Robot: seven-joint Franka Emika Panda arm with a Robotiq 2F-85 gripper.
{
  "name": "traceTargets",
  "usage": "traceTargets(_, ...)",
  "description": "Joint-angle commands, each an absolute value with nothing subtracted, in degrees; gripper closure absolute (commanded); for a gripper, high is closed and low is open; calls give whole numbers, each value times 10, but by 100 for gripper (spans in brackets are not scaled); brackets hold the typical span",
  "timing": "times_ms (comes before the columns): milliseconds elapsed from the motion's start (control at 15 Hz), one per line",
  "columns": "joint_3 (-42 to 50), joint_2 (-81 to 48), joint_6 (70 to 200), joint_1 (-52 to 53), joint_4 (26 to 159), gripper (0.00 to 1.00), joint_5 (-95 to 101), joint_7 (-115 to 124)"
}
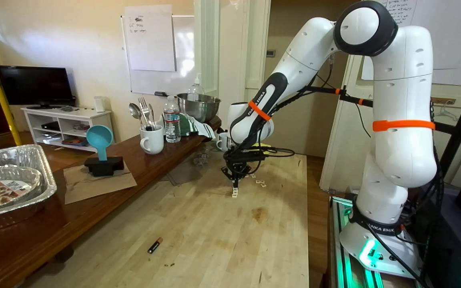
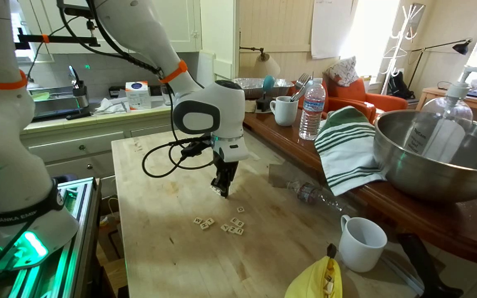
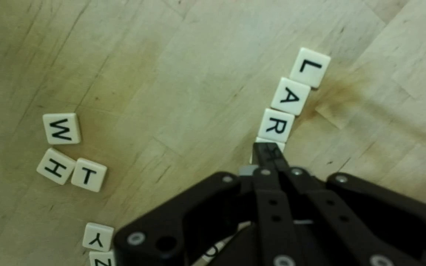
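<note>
Wrist view: tile (image 3: 270, 140) beside R (image 3: 276, 125) mostly behind pincer (image 3: 266, 148).

Tons of bare table (image 1: 222, 252) around the battery (image 1: 155, 245) in an exterior view, but the raised brown counter (image 1: 146, 169) walls off one long side. Wrist view shows an open lane between the L-A-R tiles (image 3: 290, 96) and the W-H-T tiles (image 3: 61, 129). Over by the counter, a lying bottle (image 2: 307, 192), mug (image 2: 360, 248) and yellow pouch (image 2: 311, 279) clog things up.

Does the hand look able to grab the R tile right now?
Likely yes, if the shut hand opens: the A tile and another tile hem the R tile at two edges, but its other two look free.
</note>
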State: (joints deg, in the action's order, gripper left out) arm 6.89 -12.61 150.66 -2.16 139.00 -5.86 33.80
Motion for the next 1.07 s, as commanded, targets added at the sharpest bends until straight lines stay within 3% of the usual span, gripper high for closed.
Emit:
traceTargets(0, 69, -146, 1497, -15, 1382, 100, -76, 351)
traceTargets(1000, 70, -108, 1495, -25, 1392, 100, -89, 332)
